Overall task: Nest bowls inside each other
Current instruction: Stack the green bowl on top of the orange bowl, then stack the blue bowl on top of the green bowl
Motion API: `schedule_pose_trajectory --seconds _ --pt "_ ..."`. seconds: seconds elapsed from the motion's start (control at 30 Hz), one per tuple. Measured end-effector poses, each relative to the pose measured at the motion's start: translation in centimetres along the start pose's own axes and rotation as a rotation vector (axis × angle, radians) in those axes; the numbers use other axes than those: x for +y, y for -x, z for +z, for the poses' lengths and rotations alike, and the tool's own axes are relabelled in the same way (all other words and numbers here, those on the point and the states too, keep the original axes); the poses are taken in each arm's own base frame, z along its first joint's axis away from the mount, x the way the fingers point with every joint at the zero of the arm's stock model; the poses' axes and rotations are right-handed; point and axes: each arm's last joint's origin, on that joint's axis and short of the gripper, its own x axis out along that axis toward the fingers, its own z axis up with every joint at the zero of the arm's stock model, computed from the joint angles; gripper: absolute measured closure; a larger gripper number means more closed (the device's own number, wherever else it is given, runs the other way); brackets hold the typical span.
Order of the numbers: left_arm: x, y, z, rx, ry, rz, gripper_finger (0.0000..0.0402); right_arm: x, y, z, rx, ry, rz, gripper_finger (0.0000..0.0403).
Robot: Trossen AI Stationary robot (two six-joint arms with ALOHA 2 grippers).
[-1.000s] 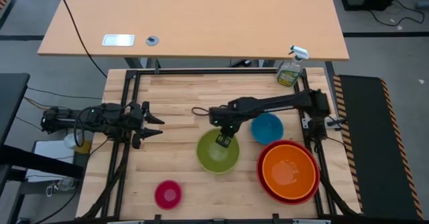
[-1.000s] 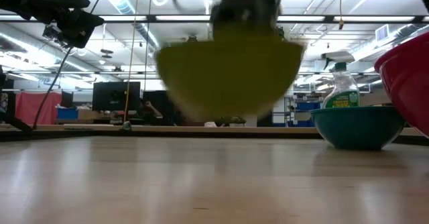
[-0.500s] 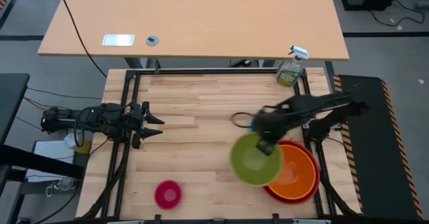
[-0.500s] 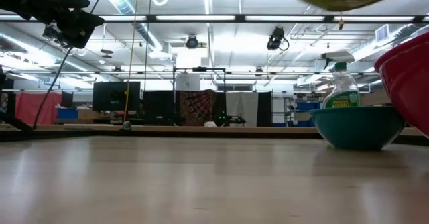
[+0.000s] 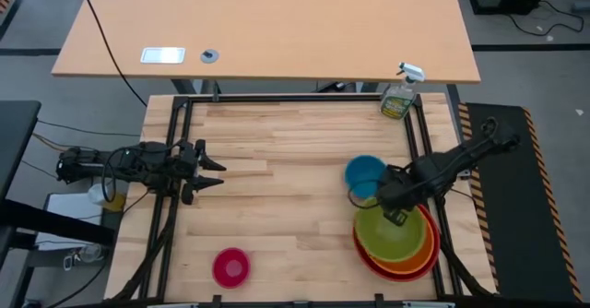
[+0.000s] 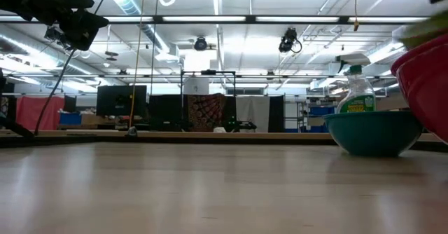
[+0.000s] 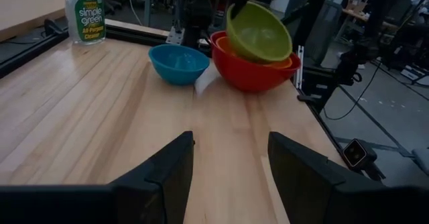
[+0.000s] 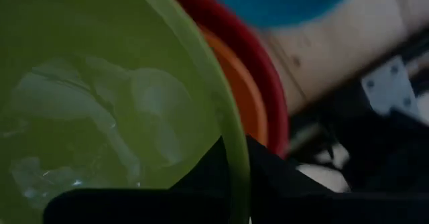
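The lime green bowl (image 5: 395, 236) hangs tilted over the orange bowl (image 5: 426, 249), which sits nested in the red bowl (image 7: 251, 73) at the table's right near corner. My right gripper (image 5: 396, 214) is shut on the green bowl's rim. The blue bowl (image 5: 365, 173) stands on the table just beyond the stack. The magenta pink bowl (image 5: 230, 266) stands on the table near the front edge, left of centre. My left gripper (image 5: 208, 170) waits open at the table's left edge, holding nothing. My right gripper pinches the green bowl's rim (image 8: 236, 150) on its far side, one finger (image 8: 204, 174) inside the bowl and one (image 8: 278, 177) outside. The fingers come from above, pointing down. The bowl hangs tilted over the orange bowl; whether it touches it, I cannot tell.
A green spray bottle (image 5: 398, 96) stands at the table's far right corner. The black frame rail (image 5: 433, 197) runs along the right edge beside the stack. Bare wood spreads across the table's middle and left (image 5: 267, 188).
My right gripper has carried the green bowl from the table's middle up and toward the right edge, turning as it went. The bowl, lifted clear of the table, now hangs over the orange and red stack.
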Motion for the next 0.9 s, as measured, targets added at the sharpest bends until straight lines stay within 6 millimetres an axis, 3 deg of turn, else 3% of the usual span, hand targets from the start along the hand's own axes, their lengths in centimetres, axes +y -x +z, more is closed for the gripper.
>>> schedule_pose_trajectory --seconds 0.2,0.33,0.53,0.7,0.9 --pt "0.0 0.0 0.0 0.0 0.004 0.0 0.0207 -1.6 -3.4 -1.3 0.051 -0.03 -0.052 0.0369" --pt "0.0 0.0 0.0 0.0 0.003 0.0 0.0207 -1.4 -5.1 -1.1 0.008 -0.072 0.012 0.0369" --pt "0.0 0.0 0.0 0.0 0.003 0.0 0.0207 -1.3 -6.9 -1.0 0.064 -0.093 -0.003 0.0326" --pt "0.0 0.0 0.0 0.0 0.003 0.0 0.0207 -1.8 -6.3 -1.2 0.218 -0.151 -0.009 0.0261" --pt "0.0 0.0 0.1 -0.008 -0.008 -0.002 0.0207 -2.0 -2.3 -1.2 0.286 -0.262 0.04 0.0222"
